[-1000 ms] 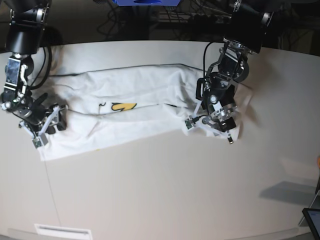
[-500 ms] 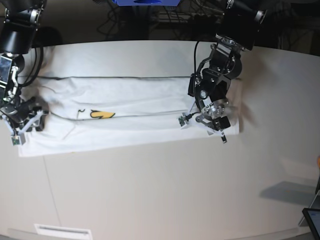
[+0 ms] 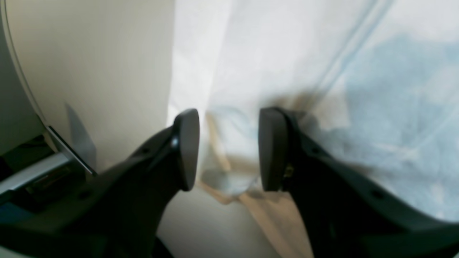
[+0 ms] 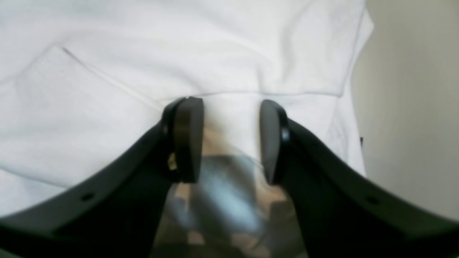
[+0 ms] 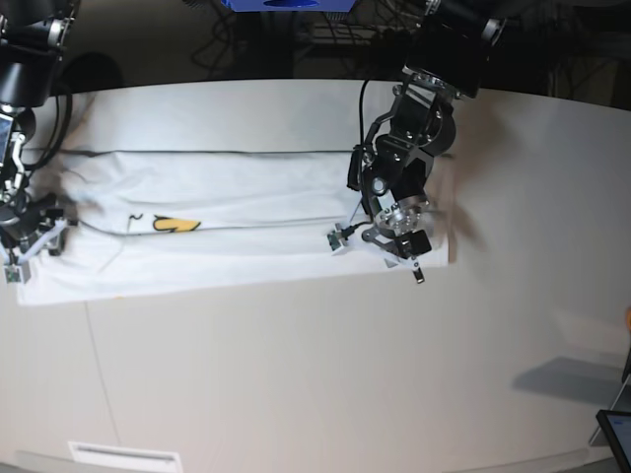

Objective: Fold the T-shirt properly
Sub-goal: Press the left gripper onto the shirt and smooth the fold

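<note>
The T-shirt (image 5: 246, 187) lies as a long white band across the far half of the table, with a bit of yellow print (image 5: 175, 225) showing. At its right end, my left gripper (image 5: 399, 246) holds the cloth. In the left wrist view the left gripper (image 3: 228, 148) has a bunched fold of the T-shirt (image 3: 287, 53) between its fingers. My right gripper (image 5: 28, 246) is at the band's left end. Its wrist view shows the right gripper (image 4: 229, 139) part open at the T-shirt (image 4: 179, 53), with white cloth beyond its fingertips.
The pale table (image 5: 296, 374) extends toward the front. A dark tablet corner (image 5: 616, 434) sits at the front right and a white label (image 5: 123, 455) at the front left edge. Dark cables and equipment lie behind the table's far edge.
Both arms have moved left and carried the shirt along. The crumpled cloth has been pulled into a longer, flatter band, and its left end now lies near the table's left side.
</note>
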`<act>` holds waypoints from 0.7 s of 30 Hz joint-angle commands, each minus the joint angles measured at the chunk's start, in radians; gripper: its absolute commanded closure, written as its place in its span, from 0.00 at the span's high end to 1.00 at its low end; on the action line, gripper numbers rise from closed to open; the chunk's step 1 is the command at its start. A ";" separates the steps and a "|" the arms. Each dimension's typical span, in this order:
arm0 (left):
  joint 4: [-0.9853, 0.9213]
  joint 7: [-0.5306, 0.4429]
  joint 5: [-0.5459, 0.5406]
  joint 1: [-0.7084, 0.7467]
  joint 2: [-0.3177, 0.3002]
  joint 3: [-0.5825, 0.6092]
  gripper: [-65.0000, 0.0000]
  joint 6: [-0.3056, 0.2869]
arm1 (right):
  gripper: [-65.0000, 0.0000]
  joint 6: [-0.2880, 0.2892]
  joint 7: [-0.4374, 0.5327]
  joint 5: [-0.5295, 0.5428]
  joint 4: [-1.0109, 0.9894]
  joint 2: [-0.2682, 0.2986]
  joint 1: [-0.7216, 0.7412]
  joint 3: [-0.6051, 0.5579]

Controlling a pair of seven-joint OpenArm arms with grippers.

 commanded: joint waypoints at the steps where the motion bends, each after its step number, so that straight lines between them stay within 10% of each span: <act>1: 0.008 0.010 0.029 -0.012 0.001 0.001 0.42 -0.008 | 0.39 -0.031 -0.068 -0.077 -0.010 0.028 -0.011 0.002; 21: 0.236 0.047 0.121 -0.029 0.000 -0.007 0.42 -0.008 | 0.39 -0.024 -0.070 -0.077 0.218 0.040 -0.020 -0.003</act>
